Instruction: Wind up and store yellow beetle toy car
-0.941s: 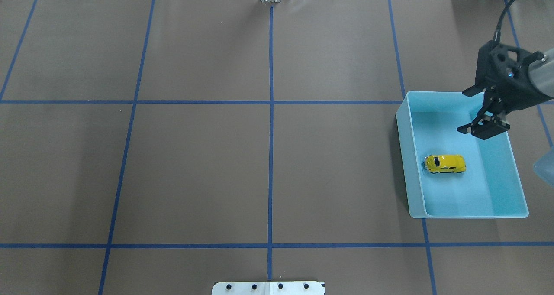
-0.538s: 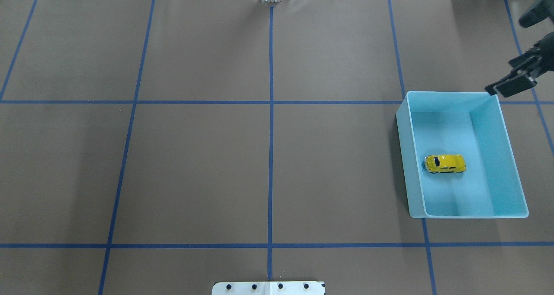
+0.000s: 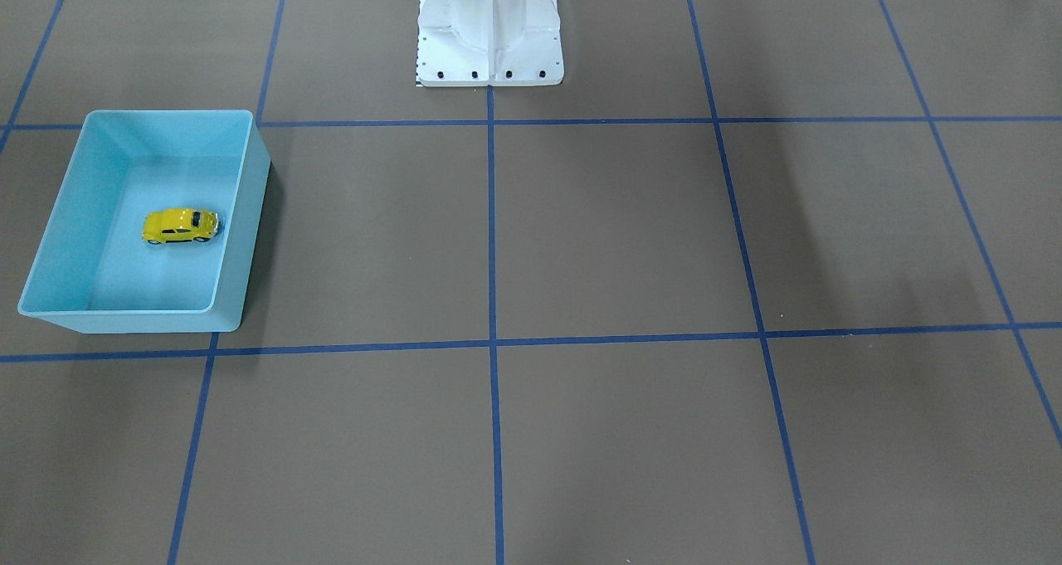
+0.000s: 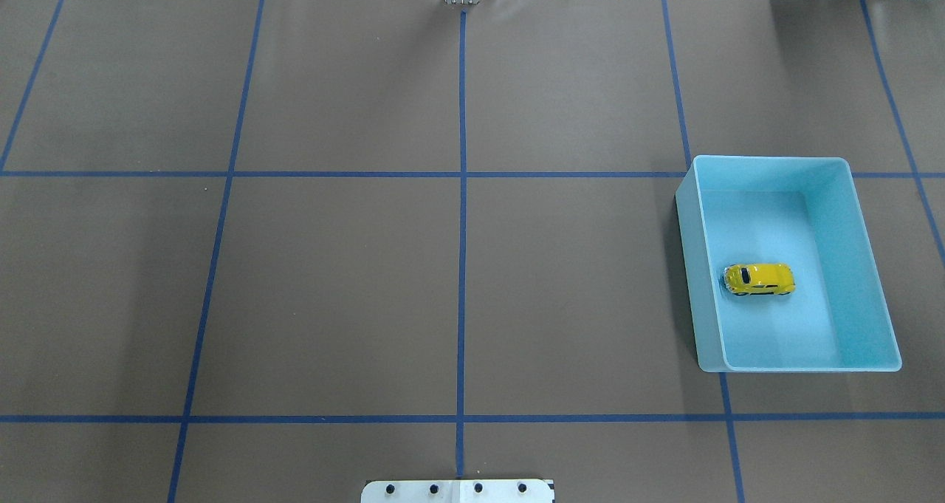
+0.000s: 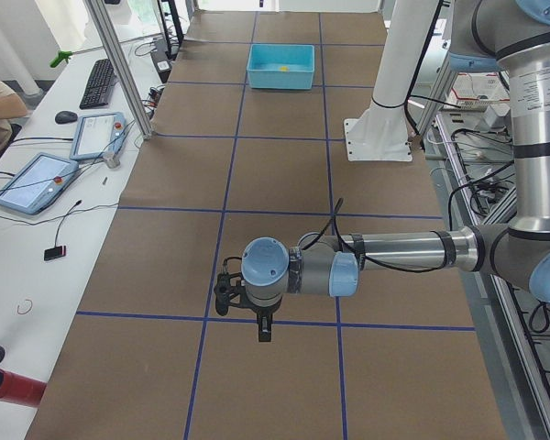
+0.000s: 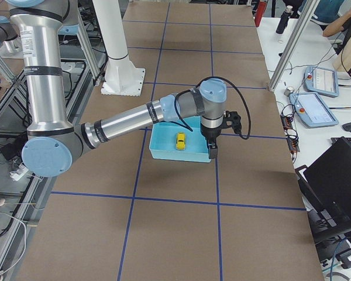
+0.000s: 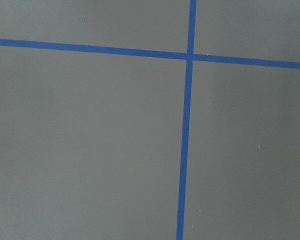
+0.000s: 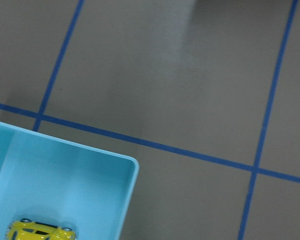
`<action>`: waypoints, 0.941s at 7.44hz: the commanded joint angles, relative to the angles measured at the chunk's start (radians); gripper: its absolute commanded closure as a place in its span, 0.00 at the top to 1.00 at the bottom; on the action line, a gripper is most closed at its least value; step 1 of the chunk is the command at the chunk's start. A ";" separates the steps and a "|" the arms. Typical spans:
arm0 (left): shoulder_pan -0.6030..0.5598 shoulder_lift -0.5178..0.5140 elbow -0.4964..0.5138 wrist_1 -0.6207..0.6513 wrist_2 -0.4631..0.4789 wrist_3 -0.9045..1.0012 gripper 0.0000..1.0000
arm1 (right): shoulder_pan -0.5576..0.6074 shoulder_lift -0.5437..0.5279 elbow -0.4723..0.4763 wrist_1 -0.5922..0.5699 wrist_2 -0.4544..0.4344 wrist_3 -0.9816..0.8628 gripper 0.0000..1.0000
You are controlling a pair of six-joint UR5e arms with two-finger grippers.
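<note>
Overhead view, 12 o'clock taken as away from the robot: the yellow beetle toy car (image 4: pixel 760 279) sits on its wheels on the floor of the light-blue bin (image 4: pixel 849 267), its long axis running 9 to 3 o'clock, across the bin's short width. The end with the dark window patch and pale trim faces 9 o'clock; you cannot tell from these views whether that is nose or tail. The car lies about midway along the bin's 12-to-6 length and closer to the 9 o'clock wall than to the 3 o'clock wall, touching neither. Open bin floor lies at 12 and 6 o'clock of the car, with only a narrow strip at 9. The right gripper (image 6: pixel 213 151) shows in the exterior right view alone, pointing down and drawn over the bin's near corner, well apart from the car with nothing between its fingers and the toy that you can see; whether the fingers are spread or pressed together cannot be told. Its wrist camera catches 1 bin corner and the car cut off at the bottom edge. The left gripper (image 5: pixel 264 325) hangs pointing down near a crossing of blue tape lines (image 4: pixel 461 267), far from the bin; its finger state cannot be told either. The bin stands at the 3 o'clock side of the brown table (image 4: pixel 332 289), which stretches away toward 9 o'clock.
</note>
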 commanded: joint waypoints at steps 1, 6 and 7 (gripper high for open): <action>0.000 0.000 0.000 0.000 -0.002 0.000 1.00 | 0.031 -0.073 -0.074 -0.002 0.002 -0.010 1.00; 0.000 0.002 0.000 0.000 -0.002 0.000 1.00 | 0.031 -0.115 -0.062 0.015 0.021 -0.010 1.00; 0.000 0.002 0.000 0.000 -0.002 0.000 1.00 | 0.031 -0.114 -0.062 0.032 0.021 -0.014 1.00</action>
